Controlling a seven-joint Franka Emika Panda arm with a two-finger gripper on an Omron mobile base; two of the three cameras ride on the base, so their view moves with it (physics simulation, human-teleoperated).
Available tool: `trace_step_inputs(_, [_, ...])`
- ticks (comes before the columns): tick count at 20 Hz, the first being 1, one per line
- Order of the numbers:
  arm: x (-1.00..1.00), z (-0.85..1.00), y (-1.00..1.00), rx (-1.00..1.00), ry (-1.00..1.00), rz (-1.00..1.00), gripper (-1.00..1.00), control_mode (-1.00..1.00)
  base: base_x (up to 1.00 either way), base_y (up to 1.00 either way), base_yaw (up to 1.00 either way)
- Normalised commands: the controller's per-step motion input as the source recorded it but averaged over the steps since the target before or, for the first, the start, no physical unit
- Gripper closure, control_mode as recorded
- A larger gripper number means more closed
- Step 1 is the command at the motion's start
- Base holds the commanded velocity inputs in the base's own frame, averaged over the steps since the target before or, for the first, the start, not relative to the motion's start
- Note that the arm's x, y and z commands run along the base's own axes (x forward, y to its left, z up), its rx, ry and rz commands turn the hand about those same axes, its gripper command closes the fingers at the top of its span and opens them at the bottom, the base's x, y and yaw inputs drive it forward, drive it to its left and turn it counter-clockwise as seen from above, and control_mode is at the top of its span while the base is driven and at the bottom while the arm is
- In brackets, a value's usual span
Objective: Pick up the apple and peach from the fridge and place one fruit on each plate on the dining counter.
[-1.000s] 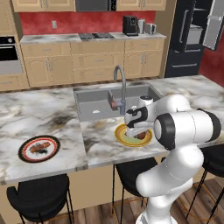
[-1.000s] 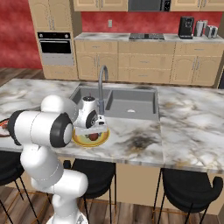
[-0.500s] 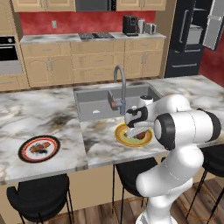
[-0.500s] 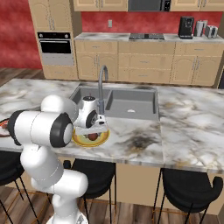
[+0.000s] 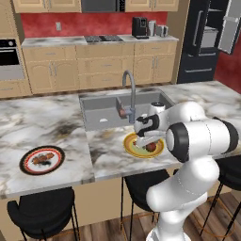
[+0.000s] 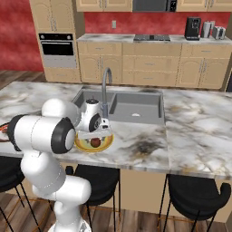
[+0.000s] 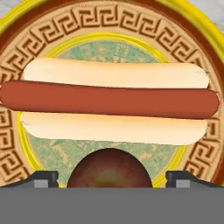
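Observation:
On the dining counter (image 5: 47,122), the yellow-orange rimmed plate (image 5: 130,143) (image 6: 105,146) (image 7: 17,70) holds a hot dog (image 7: 109,100) and a dark red round fruit (image 5: 150,147) (image 6: 95,142) (image 7: 109,168). I cannot tell whether that fruit is the apple or the peach. My gripper (image 5: 148,140) (image 6: 95,135) (image 7: 111,179) hangs low over this plate, open, its tips standing clear on either side of the fruit. The dark-rimmed plate (image 5: 42,160) lies far left on the counter with dark food on it. The black fridge (image 5: 207,37) stands at the back right, its door open.
The steel sink (image 5: 103,110) and arched tap (image 5: 129,89) sit just behind the yellow plate, close to my hand. Black stools (image 5: 42,212) (image 6: 195,195) line the near edge of the counter. Wall cabinets with a coffee machine (image 6: 193,28) run along the back.

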Motion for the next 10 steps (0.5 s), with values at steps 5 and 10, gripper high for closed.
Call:
trace_step_inputs(5, [-0.66,0.88,0.00,0.05,-0.04,0.00,-1.00,-1.00,0.00,0.00,0.00])
trace_step_inputs(10, [-0.73,0.98,0.08,0.08,-0.14,-0.05,-1.00,-1.00,0.00,0.00,0.00])
